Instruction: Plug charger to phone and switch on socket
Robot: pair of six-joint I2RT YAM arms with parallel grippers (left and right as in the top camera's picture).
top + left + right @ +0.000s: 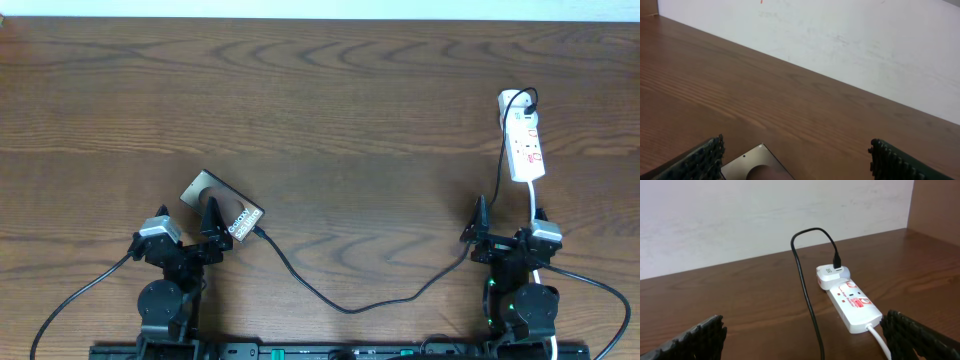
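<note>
- Left gripper (796, 150): claw spread wide and holding nothing; it hovers well above the near part of the phone (200, 190), whose corner shows between the fingers in the wrist view.
- Phone: a slim brownish-grey slab lying flat and askew on the table (320, 100), left of centre and about midway between the front and back edges, with white lettering at its right end and a dark round patch.
- Charger (340, 308): a thin black cable. Its small plug (257, 232) meets the phone's right end, though I cannot tell whether it is seated. The cable sags toward the front edge, then climbs right to the socket.
- Right gripper (802, 325): claw spread wide and empty, facing the socket from nearby.
- Socket (855, 305): a white strip with red markings at far right. A white adapter (830, 275) sits in its far outlet, with the cable plugged into the adapter. A white cord (880, 340) leaves the near end. I cannot tell the switch position.
</note>
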